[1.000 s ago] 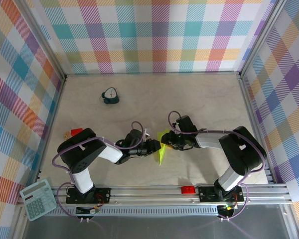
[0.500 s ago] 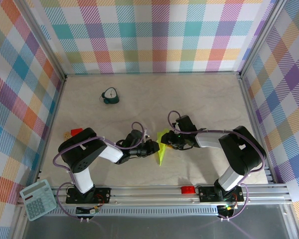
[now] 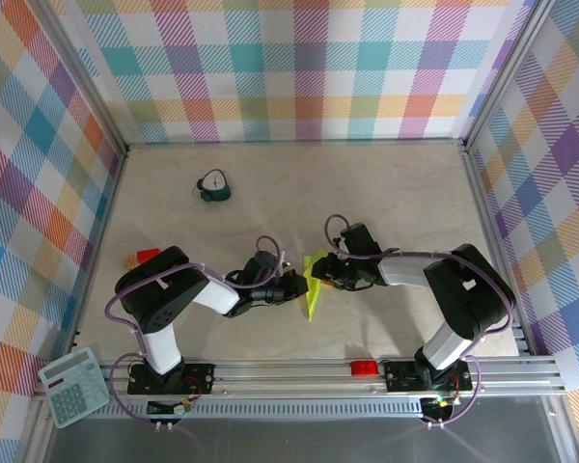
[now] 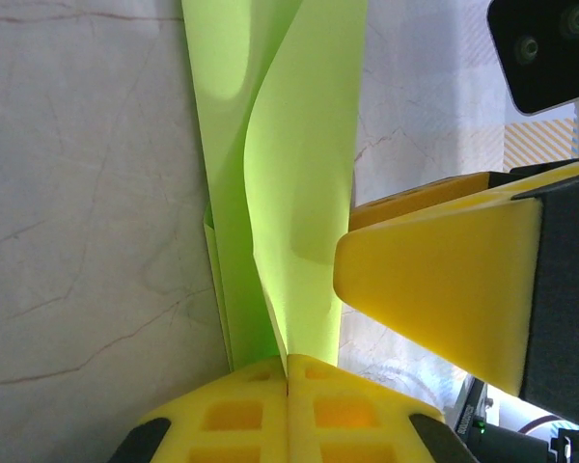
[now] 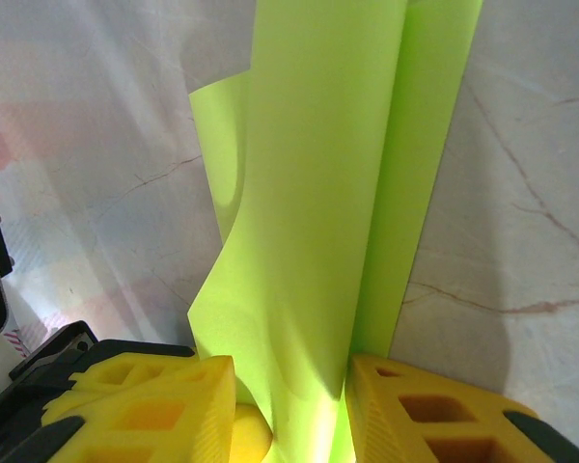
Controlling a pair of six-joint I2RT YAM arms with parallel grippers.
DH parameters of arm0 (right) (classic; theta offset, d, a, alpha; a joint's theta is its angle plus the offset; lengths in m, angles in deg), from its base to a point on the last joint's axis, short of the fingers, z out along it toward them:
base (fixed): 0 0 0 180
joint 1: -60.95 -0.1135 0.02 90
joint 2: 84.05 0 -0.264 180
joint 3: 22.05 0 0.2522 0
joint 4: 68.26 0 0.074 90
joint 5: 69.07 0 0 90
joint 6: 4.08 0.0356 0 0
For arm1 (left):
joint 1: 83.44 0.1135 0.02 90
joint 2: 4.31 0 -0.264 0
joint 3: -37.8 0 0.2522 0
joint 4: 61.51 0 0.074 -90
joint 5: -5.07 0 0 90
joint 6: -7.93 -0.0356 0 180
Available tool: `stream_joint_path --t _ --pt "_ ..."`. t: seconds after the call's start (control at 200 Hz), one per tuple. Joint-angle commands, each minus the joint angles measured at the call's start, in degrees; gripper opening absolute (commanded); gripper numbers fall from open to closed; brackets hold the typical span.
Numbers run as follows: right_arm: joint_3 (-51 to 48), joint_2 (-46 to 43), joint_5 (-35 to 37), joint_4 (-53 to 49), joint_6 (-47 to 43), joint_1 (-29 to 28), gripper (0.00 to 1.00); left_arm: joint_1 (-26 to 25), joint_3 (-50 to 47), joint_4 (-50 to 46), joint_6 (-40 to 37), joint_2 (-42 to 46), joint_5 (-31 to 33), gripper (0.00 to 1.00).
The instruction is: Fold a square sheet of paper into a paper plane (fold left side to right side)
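While pinched at its near edge, the lime-green paper [image 3: 312, 305] is held by the left gripper [image 3: 303, 286], whose jaws are pressed fully together on it. In the left wrist view the left gripper [image 4: 288, 386] is seen at the bottom, and the paper [image 4: 299, 145] runs straight ahead from the jaw seam, folded lengthwise, with the upper layer bowed up off the lower one. One yellow finger [image 4: 434, 289] of the other arm is seen just right of the paper, touching or nearly touching its edge; which cannot be told.

The right gripper [image 3: 319, 277] is set on the opposite side of the paper, tips facing the left gripper's, very close. In the right wrist view the right gripper [image 5: 289, 410] is seen with jaws parted, and the paper [image 5: 318, 145] passes through the gap between them and extends ahead, long folded edge to the right. Whether it is squeezed cannot be told.

From above, the paper is seen between the two grippers on the table [image 3: 396, 193], narrow pointed end trailing toward the arm bases. A teal clock [image 3: 212, 186] is seen well apart, beyond and left of the left gripper; a red block [image 3: 147, 257] lies far left of it.
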Motion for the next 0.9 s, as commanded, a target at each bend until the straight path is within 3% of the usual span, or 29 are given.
stream_joint_path --t 0.0,0.65,0.895 --pt "-1.5 -0.6 2.3 -3.5 -0.4 -0.5 0.36 0.3 0.9 -5.1 -2.5 -2.8 2.2 0.04" --pt "-2.7 -2.2 2.0 -0.5 1.1 -0.5 0.36 0.2 2.3 -8.4 -3.9 -5.5 2.7 0.00" --pt "-2.2 1.3 -0.5 1.7 1.2 -0.5 0.36 -0.3 3.1 -6.6 -6.3 -2.8 1.5 0.00"
